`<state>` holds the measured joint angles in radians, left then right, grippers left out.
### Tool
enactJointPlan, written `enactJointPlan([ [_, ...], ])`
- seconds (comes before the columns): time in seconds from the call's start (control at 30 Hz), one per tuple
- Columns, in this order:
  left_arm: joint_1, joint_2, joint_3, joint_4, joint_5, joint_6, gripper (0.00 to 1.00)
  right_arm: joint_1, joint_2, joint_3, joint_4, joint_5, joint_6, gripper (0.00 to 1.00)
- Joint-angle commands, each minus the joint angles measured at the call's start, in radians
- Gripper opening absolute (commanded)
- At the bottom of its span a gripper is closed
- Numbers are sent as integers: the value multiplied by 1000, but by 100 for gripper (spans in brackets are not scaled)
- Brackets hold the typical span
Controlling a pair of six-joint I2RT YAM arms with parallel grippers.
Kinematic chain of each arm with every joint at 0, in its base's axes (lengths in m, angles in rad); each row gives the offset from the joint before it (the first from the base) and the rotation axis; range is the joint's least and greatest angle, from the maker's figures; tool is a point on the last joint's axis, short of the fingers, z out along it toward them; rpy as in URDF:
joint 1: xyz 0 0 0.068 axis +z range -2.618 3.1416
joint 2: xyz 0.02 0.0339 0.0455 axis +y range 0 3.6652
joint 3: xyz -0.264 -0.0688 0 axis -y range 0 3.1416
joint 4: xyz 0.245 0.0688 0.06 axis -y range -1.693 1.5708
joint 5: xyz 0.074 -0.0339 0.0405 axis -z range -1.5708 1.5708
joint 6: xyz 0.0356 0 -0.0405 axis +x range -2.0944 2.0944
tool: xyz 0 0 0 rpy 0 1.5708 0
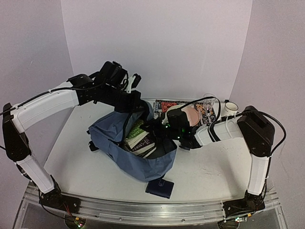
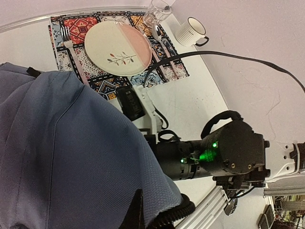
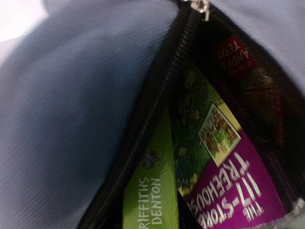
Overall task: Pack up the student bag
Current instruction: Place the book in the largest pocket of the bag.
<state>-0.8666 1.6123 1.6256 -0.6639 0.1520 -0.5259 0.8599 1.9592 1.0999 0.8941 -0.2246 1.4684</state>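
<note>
The student bag point(image 1: 143, 164) lay in the middle of the table point(image 1: 214, 167), its long axis roughly crosswise and its open mouth turned up toward the right arm. The right pincer point(image 1: 159, 132), the nearer one, sat at that mouth over the books point(image 1: 139, 139); I could not tell its spread. Farther back, the left pincer point(image 1: 136, 102), pressed together, pinched the bag's raised rim.

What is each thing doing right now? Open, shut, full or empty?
student bag: unzipped, books inside.
books: packed in the bag.
left gripper: shut on the bag's far rim.
right gripper: at the bag's mouth, jaws hidden.
wallet: closed, lying flat.
plate: empty.
glass: upright, looks empty.
mug: upright.
</note>
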Motion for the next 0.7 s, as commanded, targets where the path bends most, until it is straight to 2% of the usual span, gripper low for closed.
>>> enactJointPlan([
  [0.0,-17,-96,-36,142,34,-12,0,29,37,109,-43,48,-52,0],
  [0.07,-17,-109,-73,142,5,-11,1,40,38,118,-97,47,-90,1],
  [0.1,-17,-114,-90,142,-7,-9,2,45,28,114,-121,52,-113,8],
  [0.13,-17,-118,-104,142,-12,-5,4,48,16,106,-143,54,-132,15],
  [0.23,-17,-126,-143,142,-9,5,10,50,-36,67,-183,54,-194,45],
  [0.3,-17,-133,-162,142,-1,10,17,50,-74,57,-236,57,-262,60],
  [0.4,-17,-148,-171,142,9,18,27,50,-152,50,-343,76,-363,74],
  [0.47,-16,-171,-179,140,14,31,37,49,-211,40,-425,111,-449,84],
  [0.57,-15,-207,-197,133,9,41,44,48,-309,0,-517,143,-538,93],
  [0.67,-11,-246,-225,121,-17,31,50,40,-392,-71,-577,151,-601,97],
])
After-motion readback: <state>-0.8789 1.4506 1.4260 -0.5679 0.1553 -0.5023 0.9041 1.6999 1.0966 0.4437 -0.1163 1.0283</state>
